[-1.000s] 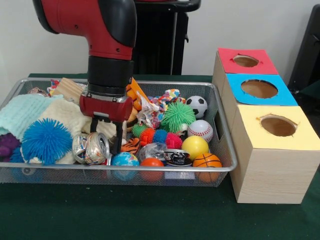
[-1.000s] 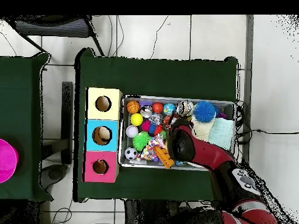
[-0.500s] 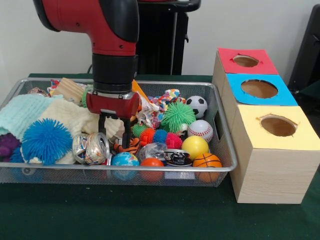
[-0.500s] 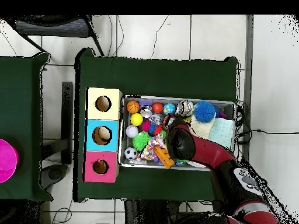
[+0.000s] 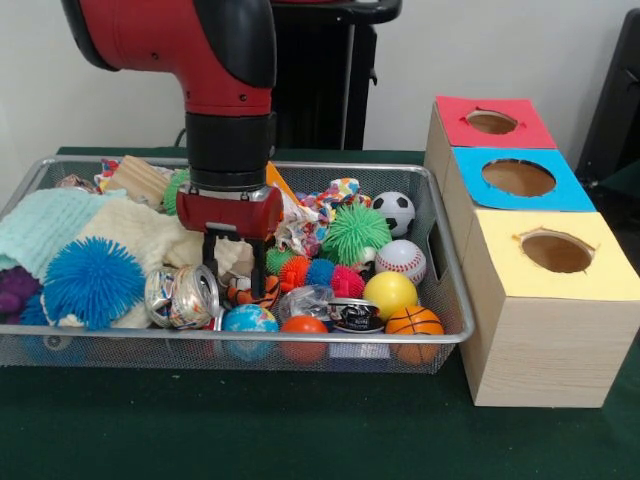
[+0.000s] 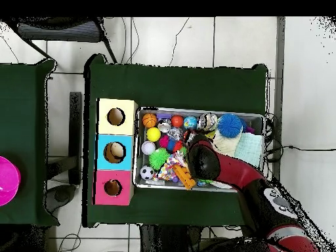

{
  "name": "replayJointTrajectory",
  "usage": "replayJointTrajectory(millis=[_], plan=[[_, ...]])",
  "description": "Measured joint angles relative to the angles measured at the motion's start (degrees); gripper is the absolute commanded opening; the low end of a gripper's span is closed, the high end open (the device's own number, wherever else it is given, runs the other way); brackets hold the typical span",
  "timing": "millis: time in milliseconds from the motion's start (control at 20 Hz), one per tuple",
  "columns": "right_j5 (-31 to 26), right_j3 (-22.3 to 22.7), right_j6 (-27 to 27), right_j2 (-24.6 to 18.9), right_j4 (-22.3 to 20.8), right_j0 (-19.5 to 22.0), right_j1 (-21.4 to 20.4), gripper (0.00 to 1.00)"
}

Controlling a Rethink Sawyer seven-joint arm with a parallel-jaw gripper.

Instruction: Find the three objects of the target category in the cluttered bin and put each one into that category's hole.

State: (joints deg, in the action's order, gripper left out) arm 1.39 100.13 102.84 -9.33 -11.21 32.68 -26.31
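You see the gripper (image 5: 235,268), fingers spread, straddling a cream cloth (image 5: 232,256) above the tiger-striped toy (image 5: 262,292) inside the mesh bin (image 5: 440,290).

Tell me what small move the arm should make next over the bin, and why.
Probably a short move to the right, then down. The pincer hangs open in the wire bin, its fingers a little left of the orange tiger-striped toy and seemingly just above it. Shifting right and lowering a little should bring the fingers around it before closing. The crushed can sits close on one side, so leftward drift looks risky.
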Motion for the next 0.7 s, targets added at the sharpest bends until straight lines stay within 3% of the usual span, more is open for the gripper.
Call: replayJointTrajectory(millis=[700], plan=[[0.06, -0.30, 0.00, -3.32, -1.13, 2.01, 4.69, 1.00]])
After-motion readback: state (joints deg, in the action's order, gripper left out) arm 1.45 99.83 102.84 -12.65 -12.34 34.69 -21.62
